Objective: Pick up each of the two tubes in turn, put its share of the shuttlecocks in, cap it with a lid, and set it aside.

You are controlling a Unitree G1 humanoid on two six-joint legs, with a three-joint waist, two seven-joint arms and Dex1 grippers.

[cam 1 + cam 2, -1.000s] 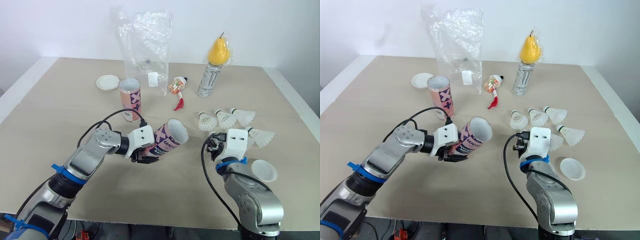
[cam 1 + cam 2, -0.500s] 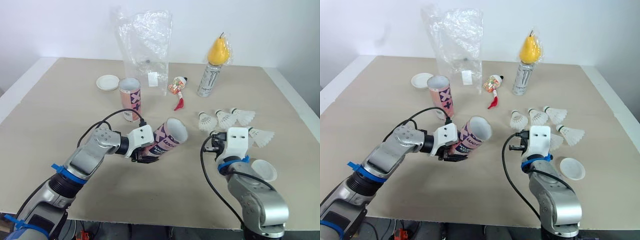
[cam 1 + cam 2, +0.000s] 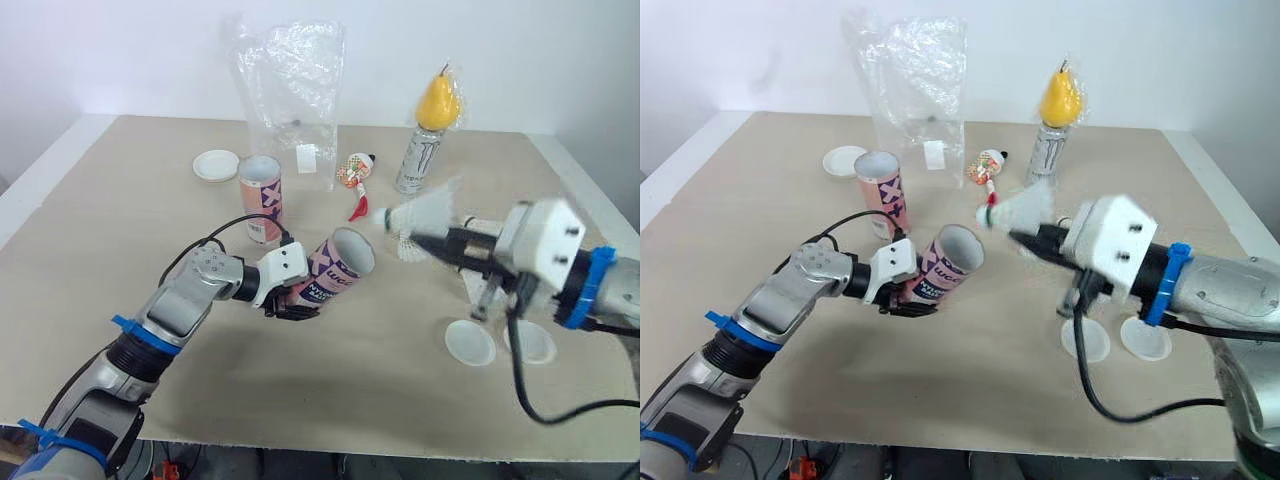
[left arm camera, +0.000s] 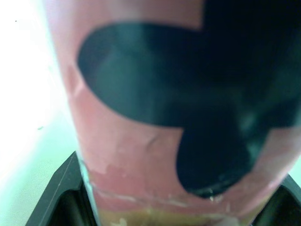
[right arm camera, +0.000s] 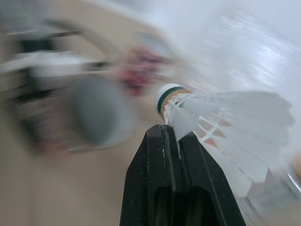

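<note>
Beige surface (image 3: 110, 220), noted from your left across to your right.

White lid (image 3: 216, 165) lies flat near the back, leftmost of the group. Just beside it, on the near side, the upright tube (image 3: 262, 198) stands with its mouth open; it is pink with a black-and-white pattern.

Your left pincer (image 3: 292, 306) is clenched round the lower end of the tilted tube (image 3: 338, 272). You hold that tube at a slant, its open mouth raised and facing right. In the left wrist view the tube wall (image 4: 150, 108) sits between the black fingers (image 4: 61, 188), touching on both sides.

Behind the tubes a clear plastic bag (image 3: 290, 85) stands against the wall. A small patterned ornament with a red tassel (image 3: 355, 175) lies just right of it. Further right a drinks can (image 3: 420, 155) stands upright with a yellow pear (image 3: 437, 100) on top.

Your right pincer (image 3: 445, 238) grasps a shuttlecock (image 3: 425, 210) by its feather skirt, above the surface. The cork end points left toward the tilted tube's mouth, near it but apart. In the right wrist view the two fingers are pressed together on the lowest feathers, and the cork shows a green band; the tube mouth beyond is blurred.

Remaining shuttlecocks (image 3: 406, 248) lie on the surface beneath the held one, partly hidden; you cannot tell the count. Two white lids (image 3: 470, 342) lie flat side by side under your right arm.
</note>
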